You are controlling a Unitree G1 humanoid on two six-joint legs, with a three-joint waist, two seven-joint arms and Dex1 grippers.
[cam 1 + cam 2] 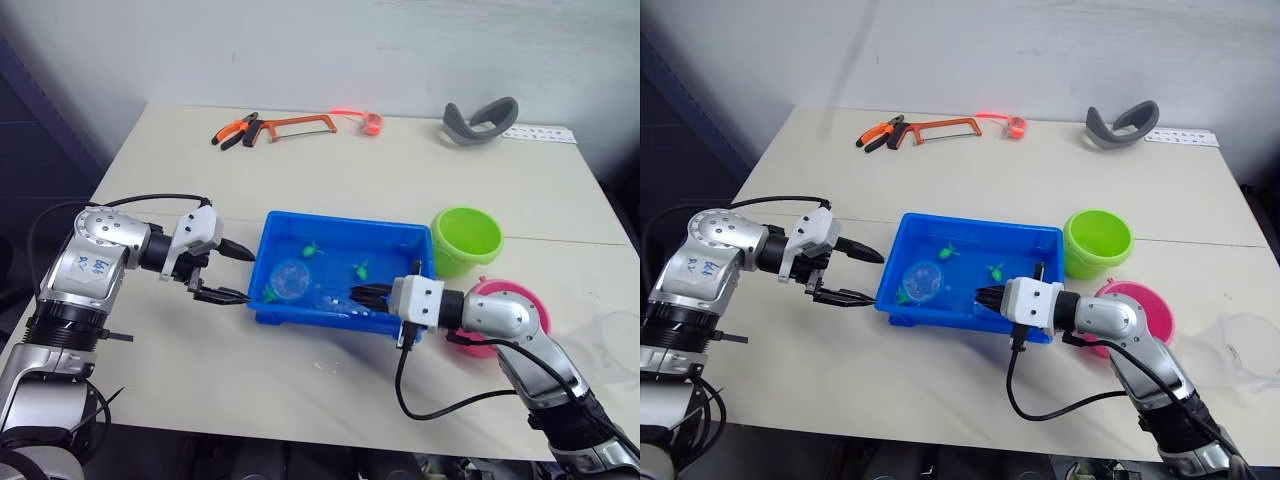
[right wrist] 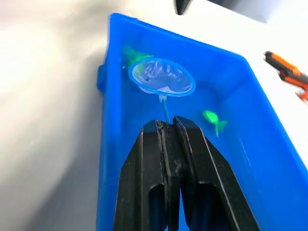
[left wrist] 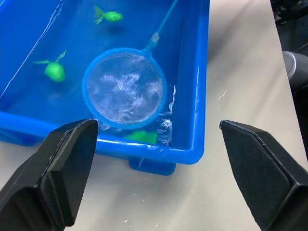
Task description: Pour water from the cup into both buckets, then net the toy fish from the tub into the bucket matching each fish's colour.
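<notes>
The blue tub (image 1: 340, 232) holds water and three green toy fish (image 1: 312, 250) (image 3: 54, 71) (image 2: 214, 118). The net (image 3: 125, 89), a light-blue hoop, lies in the water near the tub's left end, and one green fish (image 3: 142, 137) sits at its edge. My right gripper (image 1: 360, 295) reaches over the tub's front right rim, shut on the net's thin handle (image 2: 164, 108). My left gripper (image 1: 248, 276) is open just outside the tub's left end, holding nothing. The green bucket (image 1: 466, 238) and pink bucket (image 1: 520, 300) stand right of the tub, the pink one partly behind my right arm. The clear cup (image 1: 615, 340) sits at the far right.
At the table's far side lie orange-handled pliers (image 1: 235, 132), a hacksaw (image 1: 300, 125), a small orange object (image 1: 373, 122), a grey curved band (image 1: 480, 120) and a white strip (image 1: 540, 135). Water drops mark the table in front of the tub.
</notes>
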